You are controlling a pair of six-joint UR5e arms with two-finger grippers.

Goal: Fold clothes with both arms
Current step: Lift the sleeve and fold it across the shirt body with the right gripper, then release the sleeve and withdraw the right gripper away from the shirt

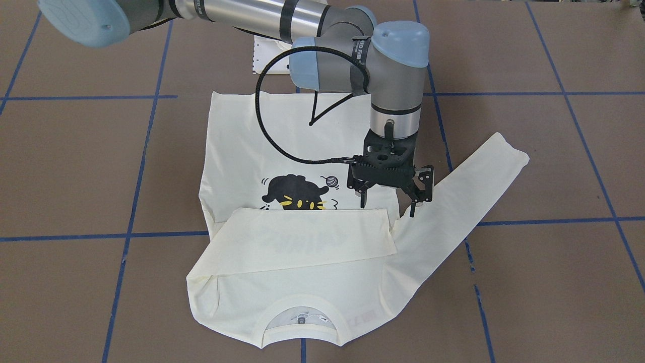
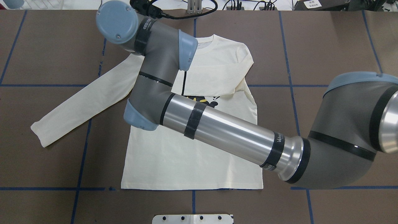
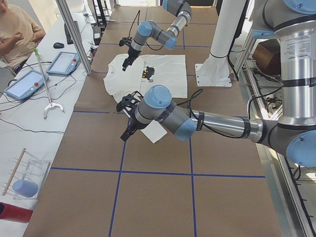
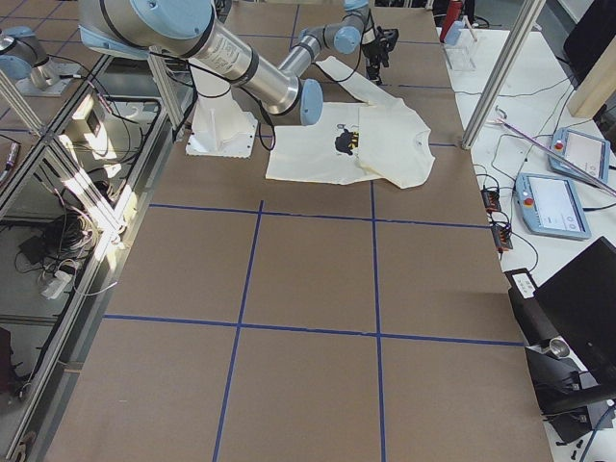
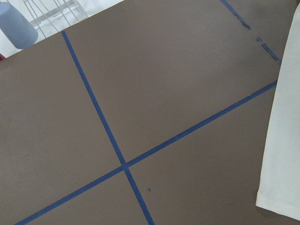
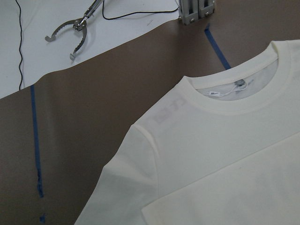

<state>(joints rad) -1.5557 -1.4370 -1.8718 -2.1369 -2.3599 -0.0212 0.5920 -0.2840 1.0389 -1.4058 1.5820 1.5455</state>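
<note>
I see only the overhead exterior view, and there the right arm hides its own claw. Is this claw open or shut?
Observer: Open. In the front-facing view the right claw hangs with fingers apart and nothing between them.
Operator: Over which part of the shirt is it?
Observer: Over the shirt where the spread sleeve joins the body, beside the end of the folded sleeve.
Operator: And the left arm? I do not find it.
Observer: The left view shows the left arm stretched out near the spread sleeve's cuff, outside your frame.
</note>
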